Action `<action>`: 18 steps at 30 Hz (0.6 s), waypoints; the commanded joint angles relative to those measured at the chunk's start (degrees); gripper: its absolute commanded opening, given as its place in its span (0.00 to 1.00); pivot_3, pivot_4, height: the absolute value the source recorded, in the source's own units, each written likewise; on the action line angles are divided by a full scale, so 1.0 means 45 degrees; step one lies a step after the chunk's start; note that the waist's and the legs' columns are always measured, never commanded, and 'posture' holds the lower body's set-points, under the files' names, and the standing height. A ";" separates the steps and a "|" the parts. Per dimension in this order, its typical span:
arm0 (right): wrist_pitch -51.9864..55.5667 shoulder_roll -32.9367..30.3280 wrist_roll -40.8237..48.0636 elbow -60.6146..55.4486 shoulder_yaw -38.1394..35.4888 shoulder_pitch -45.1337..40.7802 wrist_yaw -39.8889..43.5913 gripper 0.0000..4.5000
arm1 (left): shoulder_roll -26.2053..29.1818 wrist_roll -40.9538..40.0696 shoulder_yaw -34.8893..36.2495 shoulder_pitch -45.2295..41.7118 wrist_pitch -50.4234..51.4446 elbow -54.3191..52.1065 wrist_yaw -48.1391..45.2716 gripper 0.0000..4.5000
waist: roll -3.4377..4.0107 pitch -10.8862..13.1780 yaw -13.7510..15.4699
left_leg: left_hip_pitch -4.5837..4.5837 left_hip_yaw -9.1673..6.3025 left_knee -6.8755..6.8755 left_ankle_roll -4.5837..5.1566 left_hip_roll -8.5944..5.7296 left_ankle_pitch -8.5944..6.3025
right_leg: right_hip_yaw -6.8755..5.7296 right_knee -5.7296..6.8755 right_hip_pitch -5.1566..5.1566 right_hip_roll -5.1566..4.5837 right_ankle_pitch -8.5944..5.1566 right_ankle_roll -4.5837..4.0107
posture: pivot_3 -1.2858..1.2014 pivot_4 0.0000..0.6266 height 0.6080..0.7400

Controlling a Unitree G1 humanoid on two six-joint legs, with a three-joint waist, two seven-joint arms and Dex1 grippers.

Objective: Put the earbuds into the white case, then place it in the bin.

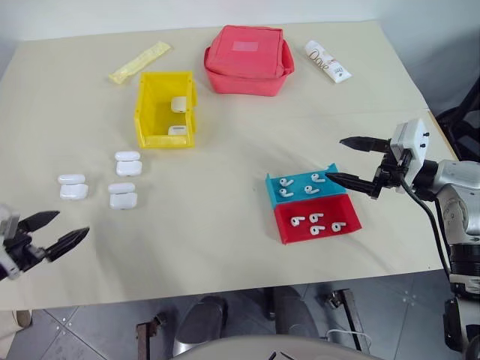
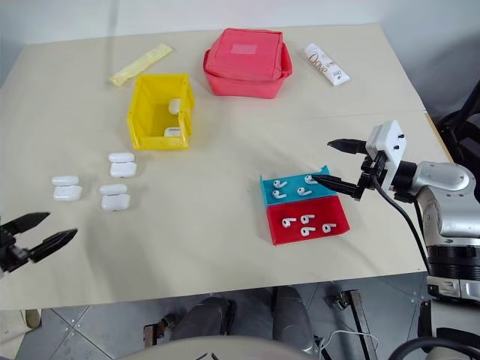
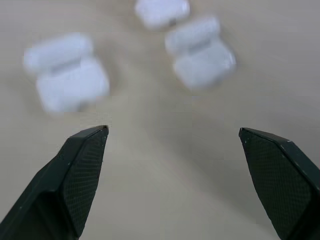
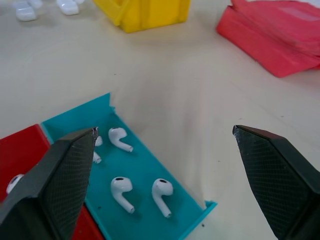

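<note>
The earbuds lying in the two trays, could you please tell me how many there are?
8. Four earbuds lie in the blue tray. Four lie in the red tray. None looks hidden.

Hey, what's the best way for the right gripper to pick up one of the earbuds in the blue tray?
Probably from straight above, closing the right gripper across the rounded head of an earbud. The earbuds lie flat in the shallow blue tray, so their thin stems offer little to pinch, and its low rim blocks a sideways approach.
</note>
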 commanded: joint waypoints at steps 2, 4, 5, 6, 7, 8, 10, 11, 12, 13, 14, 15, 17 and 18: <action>-0.0285 -0.0146 0.0391 -0.0102 -0.0010 -0.0282 0.0977 1.00 | -0.0291 -0.0217 0.1224 0.1278 -0.0393 -0.0425 -0.0798 0.99 | 0.0006 0.0004 0.0056 | -0.0005 0.0013 0.0003 -0.0039 0.0007 -0.0054 | -0.0002 -0.0005 0.0013 0.0000 -0.0008 -0.0014 | 0.52 0.24 1.00; -0.0393 -0.0084 0.0372 0.0006 0.0102 -0.0432 0.1266 1.00 | -0.0374 -0.0183 0.1377 0.1453 -0.0457 -0.0362 -0.0787 0.99 | 0.0012 0.0007 0.0102 | -0.0001 0.0009 0.0023 -0.0036 0.0010 -0.0058 | -0.0009 -0.0001 0.0011 0.0000 -0.0008 -0.0014 | 0.52 0.24 1.00; -0.0459 -0.0039 0.0362 0.0044 0.0156 -0.0521 0.1385 1.00 | -0.0385 -0.0155 0.1414 0.1498 -0.0432 -0.0343 -0.0767 0.99 | 0.0012 0.0008 0.0105 | -0.0001 0.0008 0.0032 -0.0037 0.0010 -0.0060 | -0.0010 0.0002 0.0009 0.0000 -0.0008 -0.0013 | 0.52 0.24 1.00; -0.0443 0.0011 0.0385 0.0064 0.0228 -0.0659 0.1497 1.00 | -0.0399 -0.0132 0.1445 0.1469 -0.0448 -0.0324 -0.0721 0.99 | 0.0011 0.0007 0.0106 | -0.0003 0.0009 0.0035 -0.0036 0.0010 -0.0061 | -0.0008 0.0005 0.0007 0.0000 -0.0007 -0.0013 | 0.52 0.24 1.00; -0.0444 0.0073 0.0400 0.0094 0.0282 -0.0806 0.1567 1.00 | -0.0438 -0.0100 0.1430 0.1420 -0.0481 -0.0376 -0.0635 0.99 | 0.0013 0.0008 0.0094 | -0.0003 0.0009 0.0036 -0.0037 0.0012 -0.0062 | -0.0008 0.0005 0.0006 0.0002 -0.0007 -0.0013 | 0.52 0.24 1.00; -0.0489 0.0164 0.0372 0.0160 0.0347 -0.0987 0.1594 1.00 | -0.0454 -0.0064 0.1374 0.1363 -0.0495 -0.0451 -0.0553 0.99 | 0.0013 0.0008 0.0069 | -0.0002 0.0010 0.0036 -0.0035 0.0016 -0.0063 | -0.0006 0.0004 0.0006 0.0009 -0.0008 -0.0014 | 0.52 0.24 1.00; -0.0660 0.0350 0.0271 0.0311 0.0473 -0.1356 0.1627 1.00 | -0.0514 0.0002 0.1220 0.1328 -0.0456 -0.0941 -0.0310 0.99 | 0.0014 0.0009 0.0013 | -0.0003 0.0020 0.0036 -0.0044 0.0035 -0.0075 | 0.0003 0.0005 0.0006 0.0032 -0.0009 -0.0016 | 0.52 0.24 1.00; -0.0655 0.0423 0.0272 0.0352 0.0523 -0.1528 0.1659 1.00 | -0.0523 0.0014 0.1147 0.1259 -0.0349 -0.1236 -0.0111 0.99 | 0.0012 0.0008 0.0002 | 0.0002 0.0026 0.0038 -0.0041 0.0057 -0.0078 | 0.0007 0.0008 0.0006 0.0060 -0.0009 -0.0025 | 0.52 0.24 1.00; -0.0601 0.0482 0.0312 0.0337 0.0566 -0.1674 0.1701 1.00 | -0.0559 0.0014 0.1056 0.1169 -0.0176 -0.1658 0.0178 0.99 | 0.0010 0.0007 -0.0002 | 0.0003 0.0031 0.0041 -0.0038 0.0082 -0.0080 | 0.0011 0.0020 0.0005 0.0081 -0.0008 -0.0040 | 0.52 0.24 1.00; -0.0572 0.0545 0.0346 0.0324 0.0620 -0.1822 0.1749 1.00 | -0.0568 0.0003 0.0947 0.1066 0.0090 -0.2115 0.0494 0.99 | 0.0008 0.0006 0.0004 | 0.0004 0.0032 0.0048 -0.0041 0.0106 -0.0082 | 0.0011 0.0028 0.0001 0.0105 -0.0004 -0.0055 | 0.52 0.24 1.00; -0.0619 0.0603 0.0359 0.0295 0.0688 -0.1955 0.1845 1.00 | -0.0578 0.0019 0.0832 0.0962 0.0509 -0.2710 0.0967 0.99 | 0.0008 0.0006 0.0007 | 0.0002 0.0030 0.0051 -0.0046 0.0116 -0.0085 | 0.0012 0.0029 -0.0003 0.0114 -0.0001 -0.0064 | 0.52 0.24 1.00; -0.0668 0.0672 0.0408 0.0224 0.0761 -0.2110 0.1988 1.00 | -0.0484 0.0067 0.0637 0.0834 0.1602 -0.3491 0.1835 0.99 | 0.0008 0.0005 0.0006 | 0.0002 0.0030 0.0052 -0.0049 0.0120 -0.0086 | 0.0025 0.0032 -0.0005 0.0118 -0.0001 -0.0068 | 0.52 0.24 1.00; -0.0480 0.0755 0.0660 -0.0007 0.0886 -0.2389 0.2347 1.00 | -0.0488 -0.0737 0.0423 0.0225 0.4404 -0.5245 0.3768 0.99 | 0.0005 0.0004 0.0006 | 0.0005 0.0034 0.0052 -0.0049 0.0119 -0.0086 | 0.0059 0.0034 -0.0002 0.0125 0.0001 -0.0069 | 0.52 0.24 1.00; -0.0392 0.0793 0.0759 -0.0081 0.0963 -0.2531 0.2542 1.00 | -0.0448 -0.1083 0.0303 -0.0230 0.5563 -0.5930 0.4510 0.99 | -0.0003 0.0000 0.0009 | 0.0006 0.0035 0.0052 -0.0049 0.0119 -0.0086 | 0.0094 0.0039 -0.0002 0.0127 0.0002 -0.0069 | 0.52 0.24 1.00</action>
